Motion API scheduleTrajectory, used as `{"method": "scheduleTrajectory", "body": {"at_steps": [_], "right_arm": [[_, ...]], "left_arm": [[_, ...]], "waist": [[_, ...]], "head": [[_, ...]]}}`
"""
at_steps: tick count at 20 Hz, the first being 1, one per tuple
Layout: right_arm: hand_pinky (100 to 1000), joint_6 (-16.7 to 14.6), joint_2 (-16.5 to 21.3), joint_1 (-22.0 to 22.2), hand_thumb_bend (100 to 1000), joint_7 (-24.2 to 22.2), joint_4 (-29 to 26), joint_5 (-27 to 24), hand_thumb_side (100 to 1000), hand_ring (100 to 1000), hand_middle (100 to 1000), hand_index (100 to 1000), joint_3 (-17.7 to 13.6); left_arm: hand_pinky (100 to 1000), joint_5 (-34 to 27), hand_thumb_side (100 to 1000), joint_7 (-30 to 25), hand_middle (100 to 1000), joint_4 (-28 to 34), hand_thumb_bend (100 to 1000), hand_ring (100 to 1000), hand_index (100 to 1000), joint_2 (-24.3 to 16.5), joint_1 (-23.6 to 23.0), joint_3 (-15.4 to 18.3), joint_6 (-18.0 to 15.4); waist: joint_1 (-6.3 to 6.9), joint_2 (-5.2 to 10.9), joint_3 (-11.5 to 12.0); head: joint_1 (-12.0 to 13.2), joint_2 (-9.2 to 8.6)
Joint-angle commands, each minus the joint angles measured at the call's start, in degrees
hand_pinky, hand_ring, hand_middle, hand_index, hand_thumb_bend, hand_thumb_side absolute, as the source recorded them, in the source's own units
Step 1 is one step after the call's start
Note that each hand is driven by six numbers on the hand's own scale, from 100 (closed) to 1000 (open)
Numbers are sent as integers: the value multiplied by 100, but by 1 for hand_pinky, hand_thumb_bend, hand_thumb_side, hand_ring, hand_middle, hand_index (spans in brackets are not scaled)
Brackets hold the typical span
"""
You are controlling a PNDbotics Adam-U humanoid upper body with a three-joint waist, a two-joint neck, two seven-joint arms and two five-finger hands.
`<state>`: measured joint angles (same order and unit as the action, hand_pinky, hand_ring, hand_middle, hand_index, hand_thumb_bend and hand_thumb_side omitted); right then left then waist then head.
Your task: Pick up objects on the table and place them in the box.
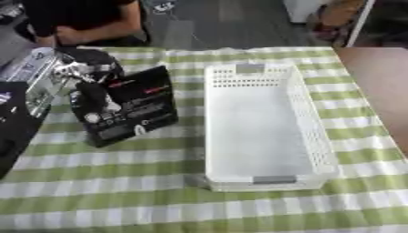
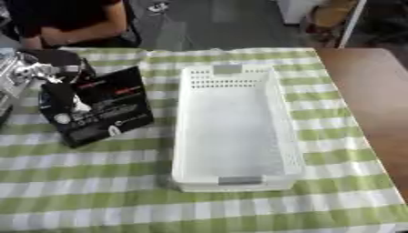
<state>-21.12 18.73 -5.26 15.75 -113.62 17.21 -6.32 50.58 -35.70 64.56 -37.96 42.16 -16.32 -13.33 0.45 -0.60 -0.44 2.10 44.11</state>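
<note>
A black flat package (image 1: 135, 107) with white print lies tilted at the left of the table, beside the white basket (image 1: 299, 98). My left hand (image 1: 89, 93), black with silver joints, comes in from the upper left. Its fingers are curled over the package's left edge, and the thumb lies on the printed face. I cannot tell whether the package is lifted or rests on the cloth. The basket has perforated walls and nothing inside. It stands lengthwise in the middle of the green and white checked cloth (image 1: 119, 191). My right hand shows in neither view.
A brown wooden surface (image 1: 379, 86) borders the cloth on the right. The silvery and dark parts of my left arm sit at the left edge. Bare cloth stretches in front of the basket.
</note>
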Motion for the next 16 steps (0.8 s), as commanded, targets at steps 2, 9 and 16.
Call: {"method": "scheduleTrajectory", "body": {"at_steps": [2,9,16], "right_arm": [[763,13,110,9,100,8,-97,-32,734,809,770,886,-32],[763,22,100,18,100,7,-97,-37,728,809,770,886,-40],[764,29,99,26,100,5,-97,-41,722,809,770,886,-46]], "left_arm": [[100,-8,345,86,285,9,394,206,411,-95,57,71,66],[100,-484,338,303,241,200,314,134,281,-115,-26,310,340],[100,-1243,334,413,212,610,105,100,198,-250,-33,589,736]], "waist": [[-6,38,0],[-15,33,11],[-18,38,30]], "head": [[35,1],[16,1],[-7,1]]}}
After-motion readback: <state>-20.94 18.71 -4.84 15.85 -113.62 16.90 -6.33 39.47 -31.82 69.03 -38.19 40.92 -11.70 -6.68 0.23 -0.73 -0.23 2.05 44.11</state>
